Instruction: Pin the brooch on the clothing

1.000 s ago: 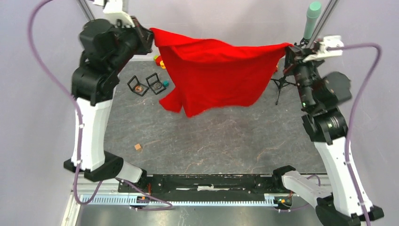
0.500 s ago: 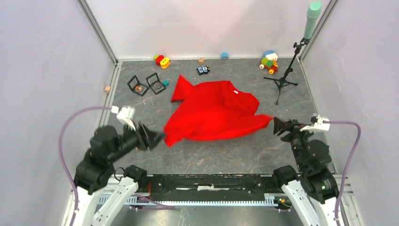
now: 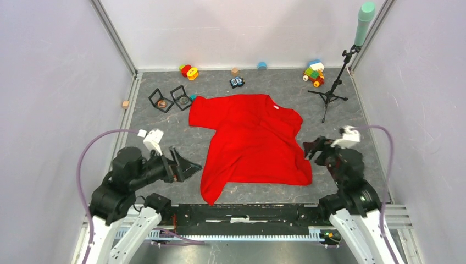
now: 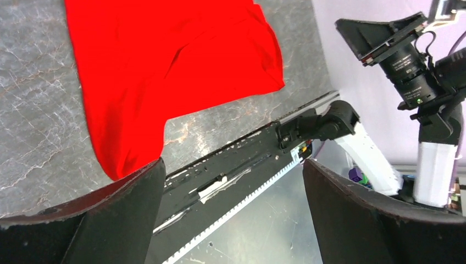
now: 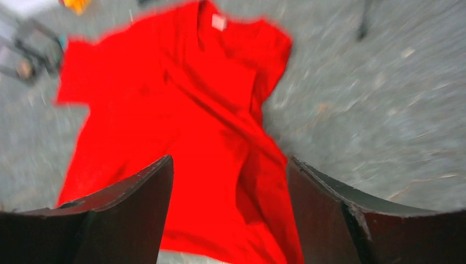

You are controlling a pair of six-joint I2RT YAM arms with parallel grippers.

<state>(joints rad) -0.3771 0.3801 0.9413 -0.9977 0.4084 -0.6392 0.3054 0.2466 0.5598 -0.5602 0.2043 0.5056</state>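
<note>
Left gripper (image 3: 189,165): fingers spread wide, nothing between them. The left wrist view confirmed this (image 4: 231,165); the table and the black base rail (image 4: 231,176) showed in the gap. It sat low at the near left, pointing toward the clothing (image 3: 253,137).

Right gripper (image 3: 312,148): fingers likewise apart and empty (image 5: 228,162). The right wrist view was blurred, but red cloth and grey table filled the space between the fingers.

The clothing lay spread on the grey table (image 3: 165,137) between the two grippers, held by neither. Its collar faced the far side, with the white tag (image 3: 276,108) showing inside it. One sleeve reached out to the far left. The near left hem corner came to a point just beside the left gripper; whether they touched could not be told. The right edge lay folded and rumpled under the right gripper's line of sight (image 5: 258,165).

Containers: two small black-framed cases (image 3: 161,100) (image 3: 179,96) stood tilted, side by side, off the shirt's far left sleeve. The left one held a small brownish item. The right one's contents were too small to tell. A teal piece (image 3: 193,97) lay just beside the right case.
</note>
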